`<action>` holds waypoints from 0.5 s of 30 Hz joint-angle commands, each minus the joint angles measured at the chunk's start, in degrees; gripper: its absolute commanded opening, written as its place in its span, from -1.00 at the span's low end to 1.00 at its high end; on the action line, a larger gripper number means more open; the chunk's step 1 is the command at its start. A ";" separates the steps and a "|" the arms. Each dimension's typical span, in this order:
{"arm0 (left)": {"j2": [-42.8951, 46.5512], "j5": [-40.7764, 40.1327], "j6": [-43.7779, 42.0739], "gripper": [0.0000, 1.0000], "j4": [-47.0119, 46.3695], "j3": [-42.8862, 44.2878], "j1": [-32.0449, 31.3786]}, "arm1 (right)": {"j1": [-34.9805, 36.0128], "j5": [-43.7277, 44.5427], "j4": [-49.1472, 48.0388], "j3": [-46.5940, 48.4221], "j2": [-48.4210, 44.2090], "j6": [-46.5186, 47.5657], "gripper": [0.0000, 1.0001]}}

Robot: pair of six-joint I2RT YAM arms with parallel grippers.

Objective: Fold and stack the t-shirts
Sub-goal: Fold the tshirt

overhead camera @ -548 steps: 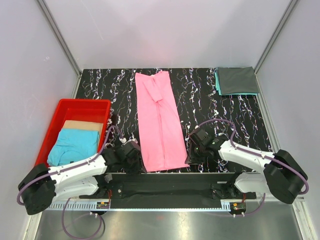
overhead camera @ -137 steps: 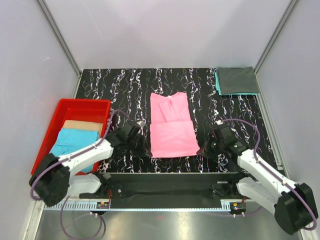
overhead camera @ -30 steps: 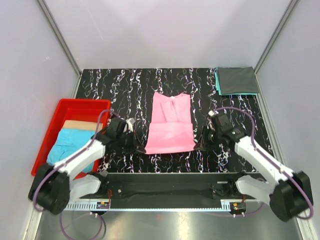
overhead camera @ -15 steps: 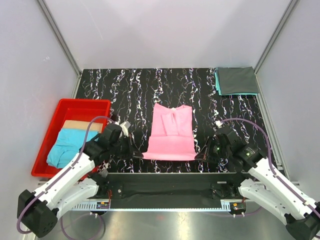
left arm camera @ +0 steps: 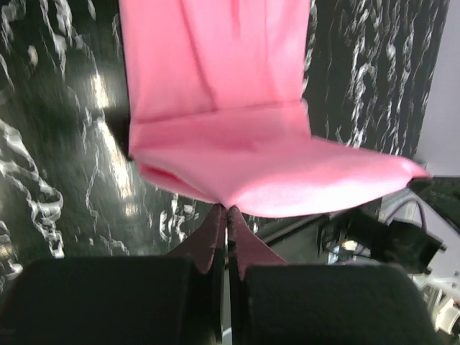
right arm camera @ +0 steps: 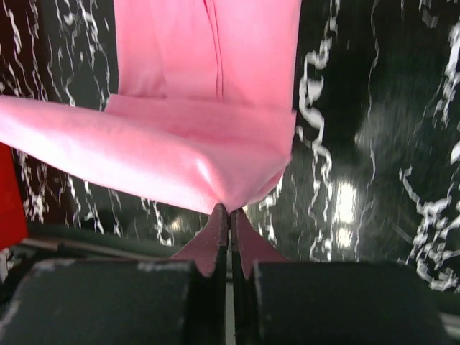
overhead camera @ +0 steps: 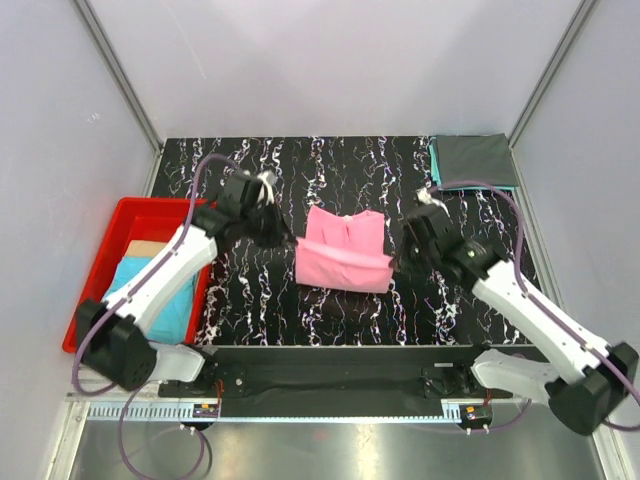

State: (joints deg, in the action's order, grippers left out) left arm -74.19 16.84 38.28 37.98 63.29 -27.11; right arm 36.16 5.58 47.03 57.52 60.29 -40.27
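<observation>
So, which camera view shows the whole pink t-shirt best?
The top external view: the pink t-shirt is seen whole there, its near edge lifted between the left gripper and right gripper. Each wrist view shows the lifted fold at its own gripper and part of the shirt beyond it, with the far end cut off.

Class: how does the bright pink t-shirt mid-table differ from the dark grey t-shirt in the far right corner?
The bright pink t-shirt is mid-fold, its near edge held up by the left gripper and right gripper. The dark grey t-shirt lies folded flat, untouched. Pink sits alone, while grey rests on teal cloth. Both are soft shirts on the marbled table.
</observation>
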 commanded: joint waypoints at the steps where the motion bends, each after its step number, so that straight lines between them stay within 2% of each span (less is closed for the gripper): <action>1: -5.59 -1.37 -4.35 -1.00 -0.89 10.96 2.59 | -1.88 5.40 -2.90 6.98 5.61 7.73 -1.00; 9: -23.34 0.56 -7.25 -1.00 -0.53 31.79 6.28 | -11.55 -3.03 -8.79 18.84 19.75 15.13 -1.00; 11: -26.34 2.58 -7.78 -1.00 -2.20 36.45 6.90 | -13.48 -3.56 -10.72 20.17 22.40 16.01 -1.00; 12: -29.40 3.89 -7.96 -0.93 -3.16 37.86 7.33 | -14.36 -4.09 -11.25 20.53 24.76 16.01 -0.97; 15: -36.42 5.30 -8.31 -0.95 -7.38 42.96 8.47 | -17.26 -5.31 -13.70 20.97 29.16 15.49 -0.95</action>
State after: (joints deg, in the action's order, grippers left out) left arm -105.58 19.07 31.81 36.45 100.92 -20.10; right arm 21.17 2.26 37.08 76.49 86.13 -26.65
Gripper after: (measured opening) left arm 0.034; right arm 0.021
